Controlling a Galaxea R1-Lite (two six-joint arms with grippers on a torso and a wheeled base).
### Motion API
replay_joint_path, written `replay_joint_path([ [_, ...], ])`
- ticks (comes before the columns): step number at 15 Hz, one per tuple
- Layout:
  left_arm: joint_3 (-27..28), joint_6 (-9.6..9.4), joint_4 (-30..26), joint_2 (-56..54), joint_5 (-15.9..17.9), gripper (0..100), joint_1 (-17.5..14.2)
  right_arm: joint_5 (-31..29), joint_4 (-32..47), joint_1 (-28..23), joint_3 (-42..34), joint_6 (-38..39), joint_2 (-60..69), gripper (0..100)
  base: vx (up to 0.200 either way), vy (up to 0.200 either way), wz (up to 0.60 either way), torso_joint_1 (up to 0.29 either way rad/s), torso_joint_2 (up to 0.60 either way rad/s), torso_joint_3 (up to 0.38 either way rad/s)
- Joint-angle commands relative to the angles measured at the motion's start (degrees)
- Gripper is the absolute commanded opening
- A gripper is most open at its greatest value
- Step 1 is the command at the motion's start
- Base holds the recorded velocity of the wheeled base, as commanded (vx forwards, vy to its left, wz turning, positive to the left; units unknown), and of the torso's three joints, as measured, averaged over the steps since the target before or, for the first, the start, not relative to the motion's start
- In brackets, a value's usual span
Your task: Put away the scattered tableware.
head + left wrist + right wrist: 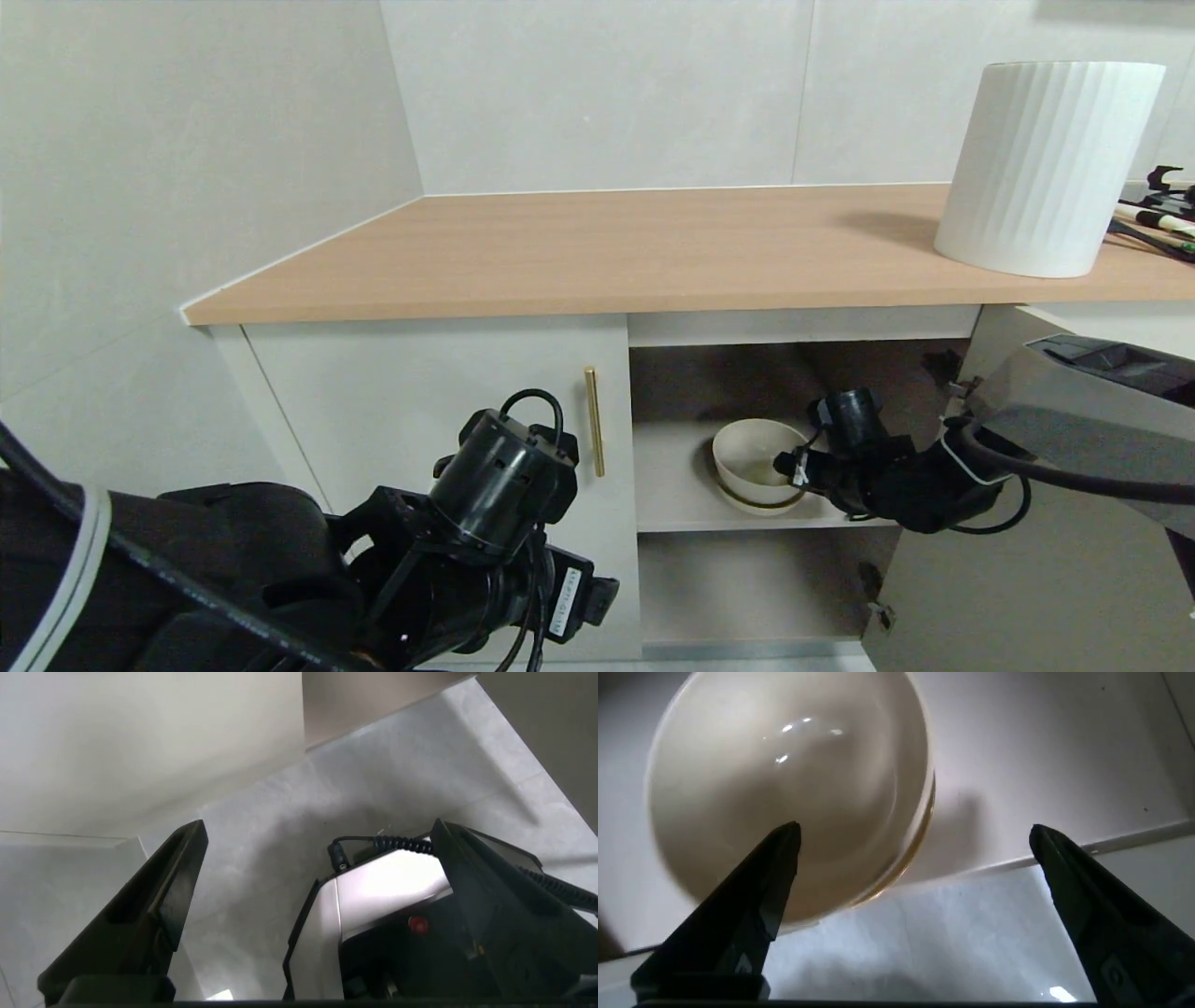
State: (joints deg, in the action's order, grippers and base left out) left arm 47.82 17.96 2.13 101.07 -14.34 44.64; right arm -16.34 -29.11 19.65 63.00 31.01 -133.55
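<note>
No legible text, number or sign is showing anywhere. Lower centre of the head view: a small white label point(566, 602) is sitting on the wrist end of the left arm point(439, 569), carrying fine dark print that is staying too small to read.
</note>
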Motion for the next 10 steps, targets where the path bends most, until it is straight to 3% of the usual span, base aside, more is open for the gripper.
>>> replay_joint_path([
  [1, -0.1, 0.06, -0.2, -2.11, 0.01, 100, -0.43, 1.92, 0.2, 0.3, -3.85, -0.95, 5.4, 100, 0.0, 0.0, 0.0, 0.0, 0.0, 0.0],
  [4, -0.89, -0.11, -1.78, -11.51, 0.54, 100, -5.27, 5.26, 0.28, 1.35, -14.31, -5.44, 18.94, 100, 0.0, 0.0, 0.0, 0.0, 0.0, 0.0],
  [5, -0.36, -0.29, -4.07, -17.58, 2.3, 100, -7.55, 8.25, 1.25, 2.23, -21.17, -9.13, 28.52, 100, 0.0, 0.0, 0.0, 0.0, 0.0, 0.0],
  [6, -0.63, -0.29, -5.56, -20.3, 3.44, 100, -7.99, 9.83, 2.74, 2.41, -23.1, -10.89, 32.47, 100, 0.0, 0.0, 0.0, 0.0, 0.0, 0.0],
  [8, -0.89, 0.06, -13.82, -28.56, 6.95, 100, -8.34, 11.85, 15.58, 4.69, -24.33, -13.17, 44.95, 100, 0.0, 0.0, 0.0, 0.0, 0.0, 0.0],
  [10, -2.21, 1.2, -14.09, -31.64, 7.04, 100, -11.33, 13.87, 24.1, 6.1, -24.15, -13.17, 52.69, 100, 0.0, 0.0, 0.0, 0.0, 0.0, 0.0],
])
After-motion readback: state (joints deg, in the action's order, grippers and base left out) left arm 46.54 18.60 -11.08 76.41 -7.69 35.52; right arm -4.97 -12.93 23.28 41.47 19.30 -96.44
